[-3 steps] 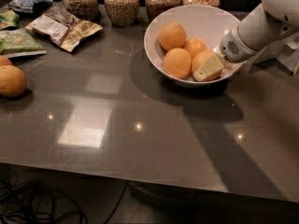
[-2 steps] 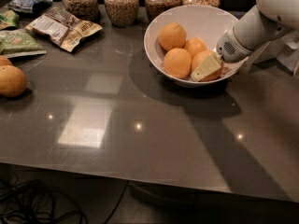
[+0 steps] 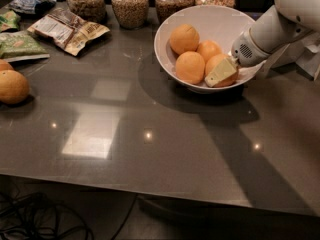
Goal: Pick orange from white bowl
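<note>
The white bowl (image 3: pixel 212 15) stands at the back right of the dark table. It holds several oranges. The rightmost orange (image 3: pixel 215 62) lies by the bowl's near right wall. My gripper (image 3: pixel 220 70) reaches down into the bowl from the right on a white arm (image 3: pixel 272 31). It rests against the near side of that orange and hides part of it. The other oranges (image 3: pixel 190 67) lie just left of it, touching each other.
Two loose oranges (image 3: pixel 12 86) lie at the table's left edge. Several glass jars of grain (image 3: pixel 130 5) line the back edge behind the bowl. Snack bags (image 3: pixel 67 29) lie at the back left. The table's front edge runs below.
My gripper has shifted slightly left along the rightmost orange. The oranges and bowl have not moved.
</note>
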Robot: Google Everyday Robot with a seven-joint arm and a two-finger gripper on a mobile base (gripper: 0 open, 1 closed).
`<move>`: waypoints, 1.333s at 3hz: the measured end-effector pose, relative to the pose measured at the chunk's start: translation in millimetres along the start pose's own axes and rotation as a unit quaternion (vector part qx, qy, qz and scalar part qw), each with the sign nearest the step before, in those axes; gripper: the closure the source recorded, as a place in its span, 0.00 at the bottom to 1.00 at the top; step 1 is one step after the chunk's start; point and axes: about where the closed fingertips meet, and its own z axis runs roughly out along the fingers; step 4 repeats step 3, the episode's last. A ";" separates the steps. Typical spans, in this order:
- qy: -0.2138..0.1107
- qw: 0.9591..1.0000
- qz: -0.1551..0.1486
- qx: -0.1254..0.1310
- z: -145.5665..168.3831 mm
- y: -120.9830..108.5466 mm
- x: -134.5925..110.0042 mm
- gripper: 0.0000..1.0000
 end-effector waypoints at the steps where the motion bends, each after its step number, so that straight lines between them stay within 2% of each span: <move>1: 0.002 1.000 -0.020 -0.015 -7.9 10.6 -13.1 0.97; 3: -0.012 0.998 -0.062 -0.028 -52.7 41.8 -41.4 1.00; 4: -0.012 0.998 -0.062 -0.028 -52.7 41.8 -41.4 1.00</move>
